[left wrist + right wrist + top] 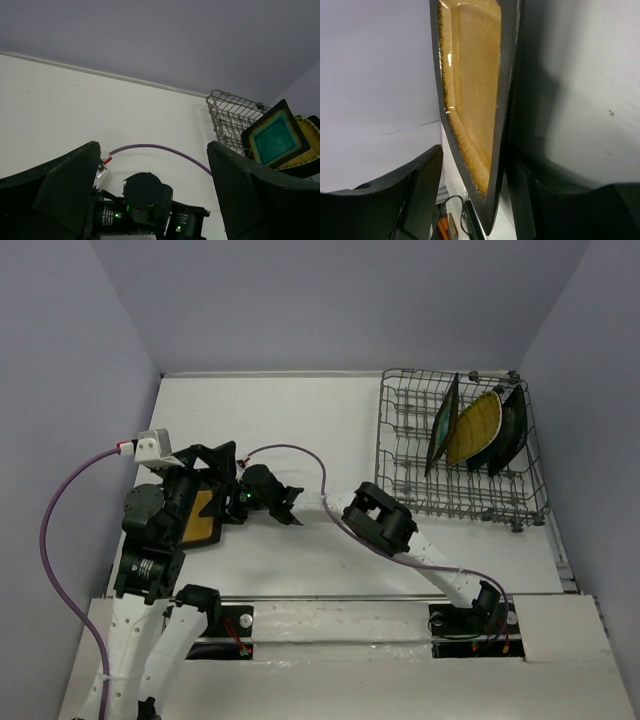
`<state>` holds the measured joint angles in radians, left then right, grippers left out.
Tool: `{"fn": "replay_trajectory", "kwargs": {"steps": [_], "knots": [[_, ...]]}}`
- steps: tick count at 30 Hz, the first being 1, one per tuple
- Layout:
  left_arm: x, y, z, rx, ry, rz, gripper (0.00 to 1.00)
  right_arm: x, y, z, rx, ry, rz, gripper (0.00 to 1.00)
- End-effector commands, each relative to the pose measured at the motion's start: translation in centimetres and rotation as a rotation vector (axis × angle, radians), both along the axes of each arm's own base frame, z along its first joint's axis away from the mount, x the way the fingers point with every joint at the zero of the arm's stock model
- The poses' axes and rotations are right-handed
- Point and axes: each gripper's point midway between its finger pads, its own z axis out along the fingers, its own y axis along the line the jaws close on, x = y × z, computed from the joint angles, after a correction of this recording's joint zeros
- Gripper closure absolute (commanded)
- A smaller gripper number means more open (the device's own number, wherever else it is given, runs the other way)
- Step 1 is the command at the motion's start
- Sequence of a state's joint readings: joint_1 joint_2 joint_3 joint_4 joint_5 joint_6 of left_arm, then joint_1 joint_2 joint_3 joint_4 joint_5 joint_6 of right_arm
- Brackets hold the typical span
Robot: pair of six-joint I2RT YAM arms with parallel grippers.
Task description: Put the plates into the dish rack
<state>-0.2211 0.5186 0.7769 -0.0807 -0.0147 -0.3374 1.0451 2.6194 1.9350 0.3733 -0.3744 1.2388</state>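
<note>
Dish rack (405, 455) free left of plates (478, 428)

Left tool (152, 150) gapes wide; teal-centred plate (275, 137) stands in dish rack (229, 116)

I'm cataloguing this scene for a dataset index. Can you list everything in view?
grey metal wire dish rack: one, grey, far right of the table
dark-rimmed square plate with teal centre: one, standing on edge in the rack, leftmost
yellow ribbed plate: one, standing in the rack just right of it
darker plates: apparently two, teal and black, behind the yellow one, hard to separate
dark-rimmed plate with mustard centre: one, at the table's left
white table: one
purple cables: two, one along each arm
left gripper: black, open, empty
right gripper: black, fingers on either side of the mustard plate's edge, grip unclear
</note>
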Motion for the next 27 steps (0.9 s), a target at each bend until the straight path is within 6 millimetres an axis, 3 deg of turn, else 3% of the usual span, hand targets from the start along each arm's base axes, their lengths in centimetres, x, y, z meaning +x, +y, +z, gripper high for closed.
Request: {"fn": "replay_trajectory", "kwargs": {"steps": [1,2,7,8,10,11,12,13,15,16,17,18,21,22,23,25,26,27], "knots": [[-0.4,-0.3,1.6,0.009,-0.060,-0.020,0.01,-0.9,0.6,-2.8,-0.057,0.090,-0.035,0.43],[-0.4,-0.3,1.7,0.010,-0.061,-0.020,0.01,-1.0,0.3,-3.9,-0.074,0.113,-0.043,0.52],[-0.4,-0.4,1.7,0.010,-0.060,-0.023,0.01,-0.9,-0.2,-3.4,-0.063,0.105,-0.068,0.79],[-0.5,-0.9,1.6,0.014,-0.059,-0.052,0.01,-0.8,-0.3,-3.2,-0.061,0.093,-0.074,0.93],[-0.5,-1.0,1.6,0.015,-0.060,-0.060,0.01,-0.7,-0.6,-2.7,-0.060,0.062,-0.079,0.93],[-0.5,-1.1,1.6,0.016,-0.060,-0.063,0.01,-0.5,-0.6,-0.9,-0.022,0.036,-0.083,0.93],[-0.5,-1.1,1.5,0.017,-0.059,-0.064,0.01,-0.5,-0.8,-1.5,-0.025,0.028,-0.090,0.93],[-0.5,-1.2,1.5,0.017,-0.059,-0.066,0.01,-1.3,-1.3,-1.2,-0.029,0.010,-0.084,0.93],[-0.6,-1.2,1.6,0.017,-0.060,-0.066,0.01,-0.9,-1.9,0.0,-0.017,-0.058,-0.105,0.93],[-0.6,-1.2,1.6,0.016,-0.062,-0.066,0.01,-0.5,-2.4,1.8,-0.010,-0.105,-0.125,0.93],[-0.6,-1.1,1.7,0.017,-0.063,-0.064,0.01,-0.2,-2.8,2.3,-0.031,-0.174,-0.124,0.93],[-0.7,-1.0,1.8,0.018,-0.068,-0.058,0.01,0.2,-3.1,5.0,-0.013,-0.224,-0.142,0.93],[-0.8,-0.8,1.9,0.021,-0.072,-0.053,0.01,1.2,-4.9,6.9,-0.056,-0.356,-0.199,0.93],[-0.8,-0.8,2.0,0.019,-0.073,-0.050,0.01,1.9,-5.7,9.9,-0.037,-0.408,-0.249,0.93],[-0.8,-0.8,2.0,0.019,-0.073,-0.051,0.01,2.1,-6.9,9.7,-0.070,-0.435,-0.276,0.93],[-0.9,-0.9,2.0,0.019,-0.076,-0.059,0.01,2.5,-8.3,11.4,-0.092,-0.524,-0.298,0.93],[-0.9,-1.0,2.0,0.020,-0.076,-0.065,0.01,2.8,-9.3,14.1,-0.074,-0.561,-0.341,0.93],[-1.0,-1.1,2.1,0.019,-0.079,-0.067,0.01,3.5,-10.4,14.8,-0.091,-0.599,-0.361,0.93]]}}
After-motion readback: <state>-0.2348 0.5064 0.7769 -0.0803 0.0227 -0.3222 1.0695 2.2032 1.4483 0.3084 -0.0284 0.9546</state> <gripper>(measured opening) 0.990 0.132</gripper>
